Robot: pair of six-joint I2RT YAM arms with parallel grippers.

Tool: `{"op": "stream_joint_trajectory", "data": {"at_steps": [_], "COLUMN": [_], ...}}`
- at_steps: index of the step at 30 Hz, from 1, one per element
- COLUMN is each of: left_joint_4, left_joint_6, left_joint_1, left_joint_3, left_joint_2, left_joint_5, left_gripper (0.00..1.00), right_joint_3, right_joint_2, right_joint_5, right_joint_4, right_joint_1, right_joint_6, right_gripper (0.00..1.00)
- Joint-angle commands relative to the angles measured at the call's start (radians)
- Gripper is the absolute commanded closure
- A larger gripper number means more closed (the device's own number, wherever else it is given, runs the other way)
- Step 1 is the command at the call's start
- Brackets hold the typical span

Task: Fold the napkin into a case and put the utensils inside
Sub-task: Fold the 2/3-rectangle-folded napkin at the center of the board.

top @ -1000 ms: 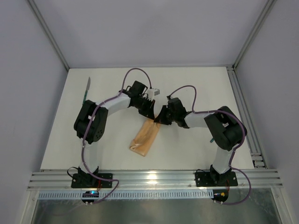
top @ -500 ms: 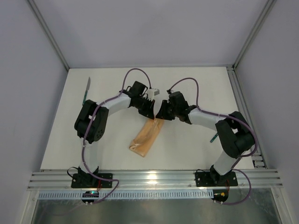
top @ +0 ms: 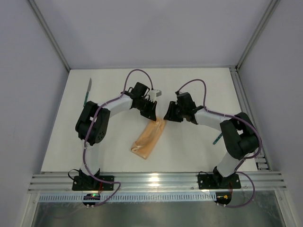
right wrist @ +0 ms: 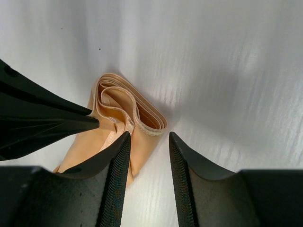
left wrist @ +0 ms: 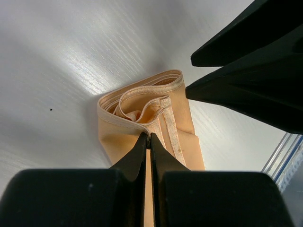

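The peach-orange napkin is folded into a narrow case (top: 147, 137) that lies slanted mid-table. My left gripper (top: 153, 116) is at its far, open end, shut on one cloth edge (left wrist: 142, 101), holding the mouth up (left wrist: 149, 135). My right gripper (top: 167, 117) is open and empty, just right of that mouth. In the right wrist view (right wrist: 149, 135) its jaws straddle the case's right edge (right wrist: 118, 106). One teal-handled utensil (top: 87, 92) lies at the far left. Another (top: 217, 139) peeks out beside the right arm's elbow.
An aluminium frame post and rail (top: 247, 101) run along the table's right side. A slotted rail (top: 151, 180) lines the near edge. The two arms meet over the table's middle, with cables looping above them.
My right gripper has drawn back up and to the right, away from the case's mouth, as its elbow swung out to the right. My left gripper has kept its hold in place.
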Motion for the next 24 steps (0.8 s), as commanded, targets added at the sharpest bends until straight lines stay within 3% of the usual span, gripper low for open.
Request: {"op": "stream_joint_trajectory", "data": {"at_steps": [1,8,12,16,24], "left_joint_4": [0.014,0.002,-0.006,-0.019,-0.026], "left_joint_6": [-0.007,-0.007,-0.007,-0.016,-0.029], "left_joint_1": [-0.001,-0.004,-0.025,-0.056,-0.061], "left_joint_3": [0.026,0.031,0.032,0.058,0.089], "left_joint_2": [-0.019,-0.02,-0.025,-0.016,0.024], "left_joint_5": [0.004,0.021,0.022,0.05,0.036], "left_gripper": [1.0,1.0,1.0,1.0,1.0], "right_joint_3": [-0.004,-0.011,-0.021,-0.031,-0.034], "right_joint_2": [0.046,0.11,0.11,0.095,0.08], "right_joint_5": [-0.032,-0.058,-0.063,-0.063,-0.061], "right_joint_4": [0.054,0.135,0.154,0.169,0.175], "right_joint_1": [0.004,0.002,0.002,0.004,0.002], "right_joint_6": [0.007,0.03,0.037,0.05,0.057], "right_gripper": [0.58,0.69,0.89,0.95,0.96]}}
